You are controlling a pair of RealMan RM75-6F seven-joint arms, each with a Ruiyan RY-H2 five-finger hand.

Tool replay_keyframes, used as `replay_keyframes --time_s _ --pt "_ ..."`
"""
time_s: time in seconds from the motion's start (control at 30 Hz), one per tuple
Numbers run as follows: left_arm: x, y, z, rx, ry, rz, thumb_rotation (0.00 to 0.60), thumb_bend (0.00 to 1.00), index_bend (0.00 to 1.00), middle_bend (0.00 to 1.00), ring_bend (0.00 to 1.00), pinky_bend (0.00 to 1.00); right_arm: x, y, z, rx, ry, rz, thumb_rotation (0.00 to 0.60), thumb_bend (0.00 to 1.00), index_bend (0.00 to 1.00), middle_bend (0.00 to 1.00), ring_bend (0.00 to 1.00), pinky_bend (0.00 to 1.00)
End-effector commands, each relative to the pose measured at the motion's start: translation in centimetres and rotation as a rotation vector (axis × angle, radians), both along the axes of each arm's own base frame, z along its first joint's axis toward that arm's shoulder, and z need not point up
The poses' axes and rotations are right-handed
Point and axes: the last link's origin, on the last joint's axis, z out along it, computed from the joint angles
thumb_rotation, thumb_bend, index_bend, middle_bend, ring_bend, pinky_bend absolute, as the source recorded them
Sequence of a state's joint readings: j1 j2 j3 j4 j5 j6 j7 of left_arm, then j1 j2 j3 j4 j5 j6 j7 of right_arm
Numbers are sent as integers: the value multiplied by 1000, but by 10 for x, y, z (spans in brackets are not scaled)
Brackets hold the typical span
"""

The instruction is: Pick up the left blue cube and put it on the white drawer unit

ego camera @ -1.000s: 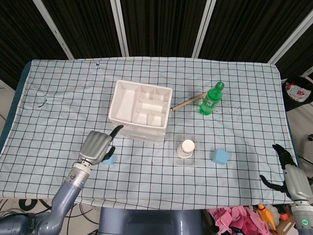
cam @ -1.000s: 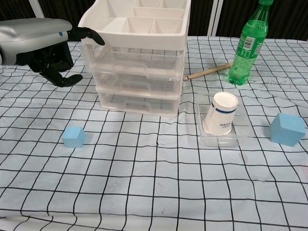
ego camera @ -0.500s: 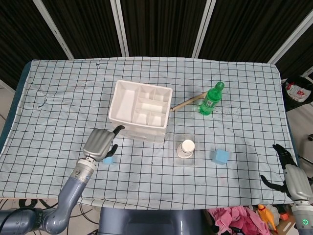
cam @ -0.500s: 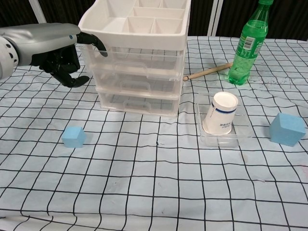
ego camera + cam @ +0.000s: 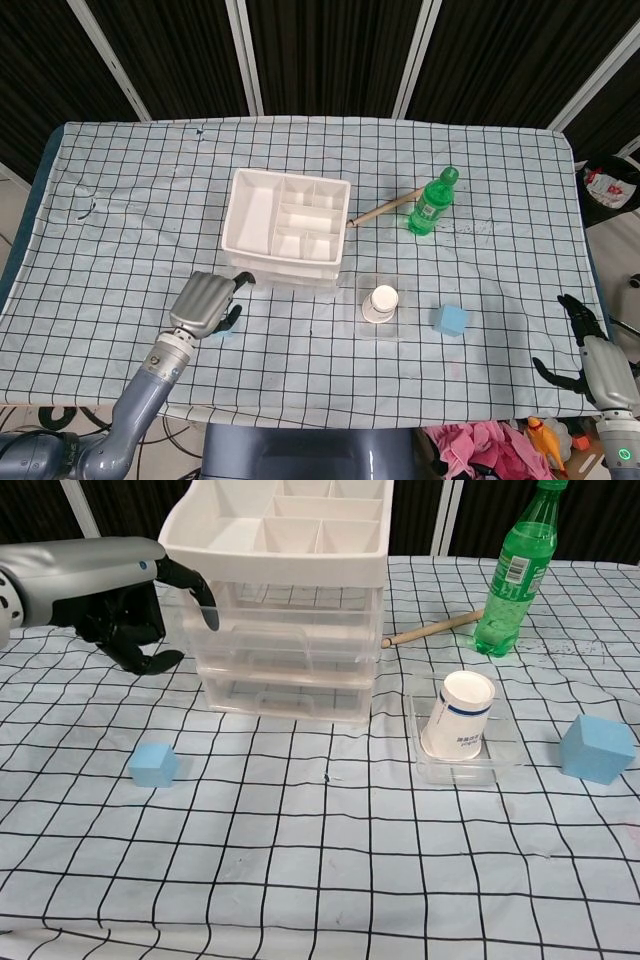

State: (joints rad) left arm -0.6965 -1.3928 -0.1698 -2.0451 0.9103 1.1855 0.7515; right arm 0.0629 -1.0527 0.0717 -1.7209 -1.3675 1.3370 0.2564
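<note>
Nearest the robot, at the table's right front corner, the right hand (image 5: 590, 352) hangs just off the edge of the checked tablecloth (image 5: 130, 200), its dark fingers spread apart and holding nothing; only the head view shows it.

On the cloth's near left lies the left small light-blue foam cube (image 5: 153, 764). The chest view shows it whole, sitting free on the cloth with clear air around it. From the head view the cube (image 5: 224, 327) is mostly hidden, only a sliver of blue peeking from under the silver-backed left hand (image 5: 207, 303).

That left hand (image 5: 110, 595) hovers above and behind the cube, not touching it. Its dark fingers are curled downward and inward with nothing in them, while the thumb reaches out toward the front left corner of the white plastic three-drawer unit (image 5: 290, 590); whether it actually touches the drawer front I cannot tell.

To the right, a clear shallow plastic tray (image 5: 497, 763) holds a white paper cup (image 5: 461, 717) standing on end. Further right rests a second, larger blue foam cube (image 5: 597, 747).

Farther back stands the drawer unit, its open top divided into compartments, as the head view shows best. Behind it to the right lie a thin wooden stick (image 5: 432, 631) and an upright green plastic bottle (image 5: 512, 568).
</note>
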Motion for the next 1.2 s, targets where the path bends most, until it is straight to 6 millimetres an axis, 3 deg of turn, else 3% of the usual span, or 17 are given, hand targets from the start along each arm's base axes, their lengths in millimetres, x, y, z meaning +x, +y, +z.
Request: replay_keyframes --time_s 0.03,0.57,0.67,0.9,1.2 --pt "-1 -5 1 -17 -6 -4 600 436 336 992 935 854 0 0 0 0 1 1 600 224 60 5 0 187" --pt "-5 -28 10 -79 -42 -18 600 434 333 992 935 854 0 0 0 -1 1 0 600 224 60 5 0 187" --pt "-5 -29 11 -77 -45 -21 600 416 278 991 935 854 0 1 0 -1 1 0 600 224 60 5 0 187" --pt "-5 -30 14 -67 -77 -31 600 256 73 990 935 854 1 1 0 -1 2 1 600 223 60 5 0 187" --pt "-1 -41 31 -13 -165 -105 600 243 50 990 935 854 0 1 0 -1 2 1 600 224 60 5 0 187"
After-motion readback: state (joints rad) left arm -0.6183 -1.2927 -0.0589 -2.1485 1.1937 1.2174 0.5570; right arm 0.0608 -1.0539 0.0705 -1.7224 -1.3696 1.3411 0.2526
